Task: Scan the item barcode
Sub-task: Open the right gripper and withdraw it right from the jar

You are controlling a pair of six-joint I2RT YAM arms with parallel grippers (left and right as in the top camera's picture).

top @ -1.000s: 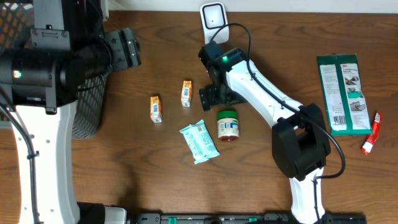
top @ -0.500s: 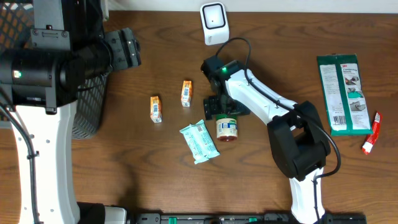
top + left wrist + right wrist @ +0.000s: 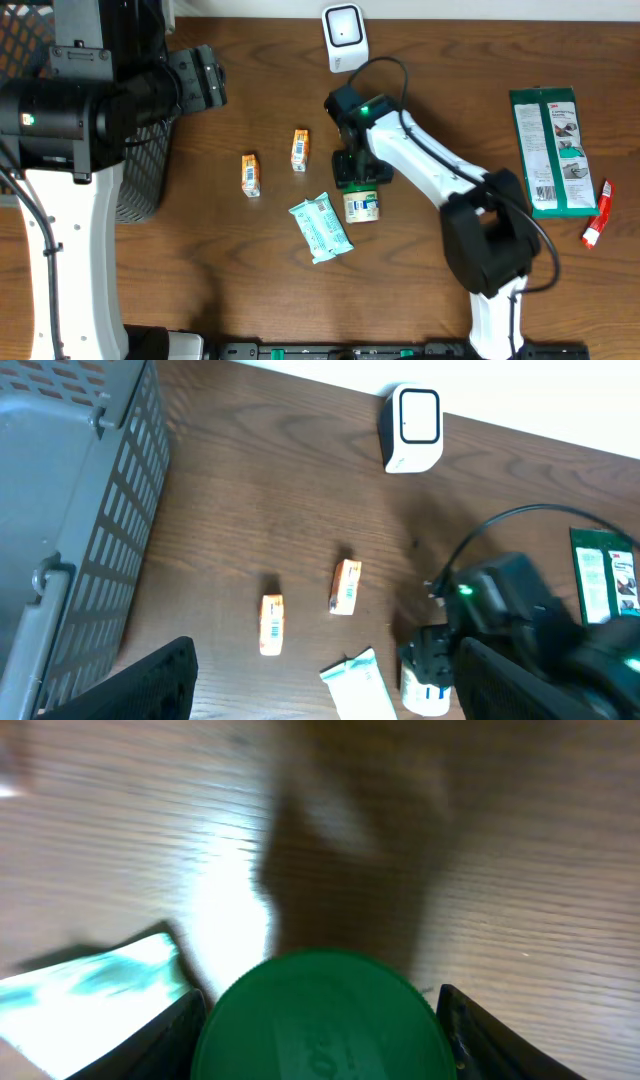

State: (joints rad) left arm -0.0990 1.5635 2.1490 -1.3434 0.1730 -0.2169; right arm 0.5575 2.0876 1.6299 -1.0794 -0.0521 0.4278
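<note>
At the far left stands a dark wire basket (image 3: 135, 185). The left arm covers most of it from overhead, and the left wrist view shows only its grey mesh wall and part of its inside, so I cannot tell what is in it. The left gripper (image 3: 196, 82) hangs above the table just right of the basket. Its fingers (image 3: 150, 682) stand wide apart at the two lower corners of its wrist view, holding and touching nothing.

To the right, two small orange cartons (image 3: 250, 174) (image 3: 299, 150) lie apart on the wood. A mint-green packet (image 3: 321, 228) lies nearer, at a slant.

Just right of the packet is the jar (image 3: 362, 206), with its white label showing from overhead. The right gripper (image 3: 357, 172) is down over it. Only the right wrist view shows how the two meet: the green lid (image 3: 320, 1020) fills the gap between the fingers (image 3: 165, 1038). They are partly closed in and lie close along both sides of the lid. They grip it. The packet's edge shows at the left of that view.

The white barcode scanner (image 3: 343, 36) stands at the far edge, beyond the jar and well apart from it. It also shows in the left wrist view, along with the right arm.

Far right, seen fully only from overhead, a flat green retail package (image 3: 552, 150) lies lengthwise. A small red-and-white tube (image 3: 597, 215) lies just beside its near right corner.
</note>
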